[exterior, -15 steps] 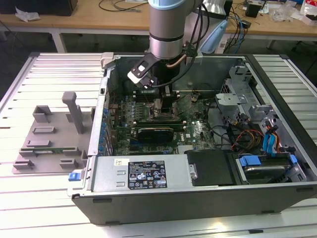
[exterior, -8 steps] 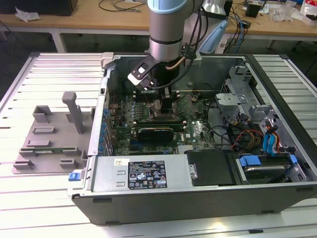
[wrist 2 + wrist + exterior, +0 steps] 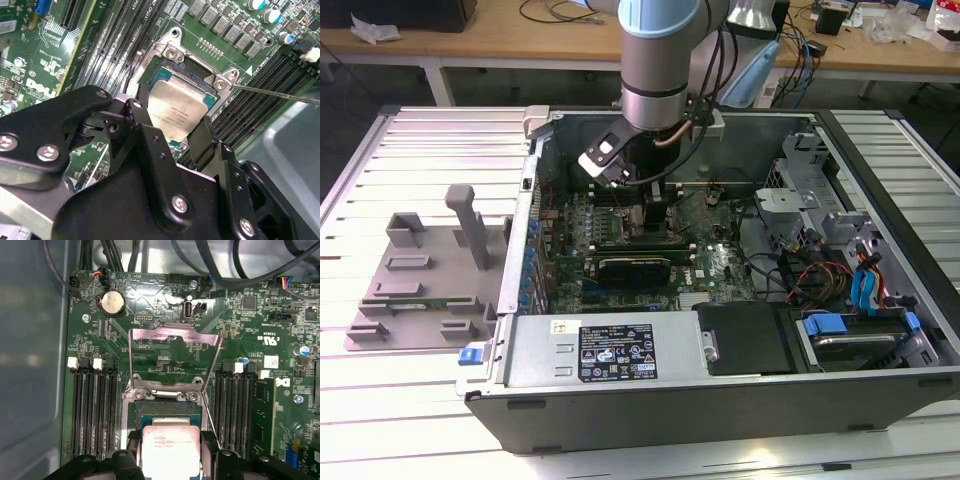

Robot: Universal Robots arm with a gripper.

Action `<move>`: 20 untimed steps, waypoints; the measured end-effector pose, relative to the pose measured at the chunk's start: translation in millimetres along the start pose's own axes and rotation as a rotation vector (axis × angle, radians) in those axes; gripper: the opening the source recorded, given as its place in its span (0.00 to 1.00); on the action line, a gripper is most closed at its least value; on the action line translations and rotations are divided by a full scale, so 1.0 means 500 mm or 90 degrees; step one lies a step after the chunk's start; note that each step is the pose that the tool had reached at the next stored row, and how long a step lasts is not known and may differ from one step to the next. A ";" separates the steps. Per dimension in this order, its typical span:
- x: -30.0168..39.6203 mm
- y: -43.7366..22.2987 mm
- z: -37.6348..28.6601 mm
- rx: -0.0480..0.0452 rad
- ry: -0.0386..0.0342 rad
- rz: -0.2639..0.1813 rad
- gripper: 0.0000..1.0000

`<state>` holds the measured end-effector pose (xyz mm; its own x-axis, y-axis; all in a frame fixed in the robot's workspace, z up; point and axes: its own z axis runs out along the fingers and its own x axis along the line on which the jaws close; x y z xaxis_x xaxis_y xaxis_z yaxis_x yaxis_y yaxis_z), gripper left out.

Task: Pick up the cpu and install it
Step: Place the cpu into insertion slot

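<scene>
Inside the open computer case (image 3: 740,415) | I count one arm (image 3: 655,50), one gripper (image 3: 170,122), one cpu (image 3: 175,110) | cpu square, silvery-grey lid, green rim, pinched between both fingers over the socket (image 3: 167,409) | first wrist view gives me the raised load plate (image 3: 175,335); exterior view the grey fixture tray (image 3: 415,290) beside the case

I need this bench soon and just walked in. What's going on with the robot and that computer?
The robot arm is reaching down into an open computer case that lies on its side. Its gripper is shut on the cpu, holding it right at the socket on the motherboard. The socket's metal retention frame is flipped open. I cannot tell whether the chip is fully seated.
</scene>
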<state>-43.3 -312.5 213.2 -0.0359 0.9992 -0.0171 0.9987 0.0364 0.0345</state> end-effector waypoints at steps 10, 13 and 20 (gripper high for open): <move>0.005 0.005 0.028 0.0033 -0.0007 0.001 0.55; 0.005 0.005 0.028 0.0032 -0.0007 0.002 0.55; 0.005 0.005 0.027 0.0033 -0.0009 0.010 0.55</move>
<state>-40.4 -310.1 199.8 -0.0207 0.9996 -0.0180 0.9993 0.0212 0.0295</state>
